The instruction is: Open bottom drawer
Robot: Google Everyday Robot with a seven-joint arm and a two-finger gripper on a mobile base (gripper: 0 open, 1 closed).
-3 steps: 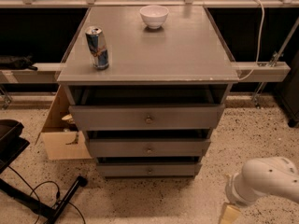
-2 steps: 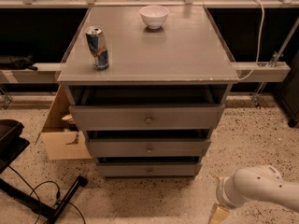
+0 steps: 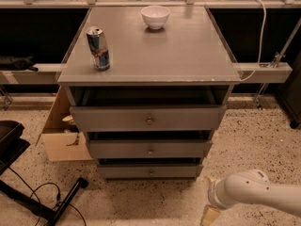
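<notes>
A grey cabinet holds three alike drawers, each with a small round knob. The bottom drawer is the slimmest front, nearest the floor, with its knob at centre; it stands slightly proud like the two above. My gripper hangs at the lower right on a white arm, low over the speckled floor, to the right of and in front of the bottom drawer. Only a tan finger shows at the frame's lower edge.
On the cabinet top stand a blue drink can at left and a white bowl at the back. A cardboard box sits left of the cabinet. A black stand and cables lie on the floor at left.
My arm and gripper have moved left along the floor, closer to the cabinet's lower right corner. The drawers have not moved.
</notes>
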